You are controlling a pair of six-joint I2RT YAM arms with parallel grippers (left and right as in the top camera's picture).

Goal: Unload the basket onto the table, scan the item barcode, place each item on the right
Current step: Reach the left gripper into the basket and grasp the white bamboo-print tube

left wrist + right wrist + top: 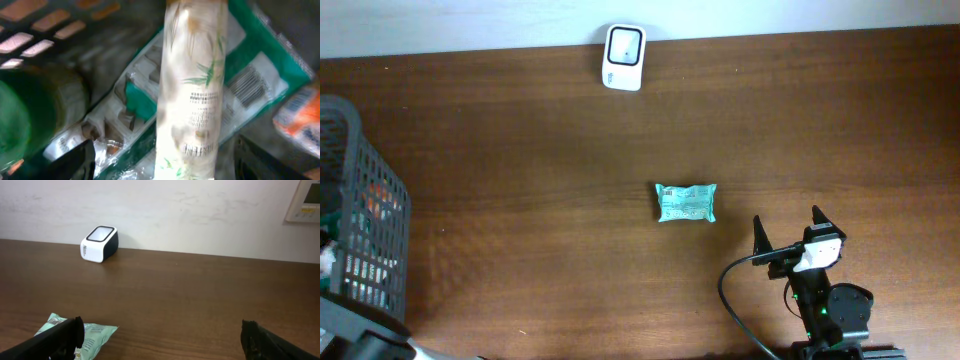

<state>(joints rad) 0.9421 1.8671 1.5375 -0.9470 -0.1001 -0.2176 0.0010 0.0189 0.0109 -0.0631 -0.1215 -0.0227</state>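
Note:
The white barcode scanner (pixel 623 56) stands at the table's far edge and also shows as the scanner (pixel 100 243) at upper left of the right wrist view. A teal snack packet (pixel 686 203) lies flat mid-table. My right gripper (pixel 790 235) hovers open just right of it and nearer the front edge, with the packet's corner (pixel 85 332) beside its left finger. My left gripper (pixel 164 152) is down inside the basket, jaws wide apart. A long white packet with bamboo print (pixel 192 90) lies between them, with gaps on both sides.
A dark mesh basket (pixel 360 200) stands at the left table edge with several packaged goods in it. Under the white packet lies a green-and-white package showing a barcode (pixel 248 86). An orange packet (pixel 300 112) lies to its right, a green round object (pixel 30 115) to its left.

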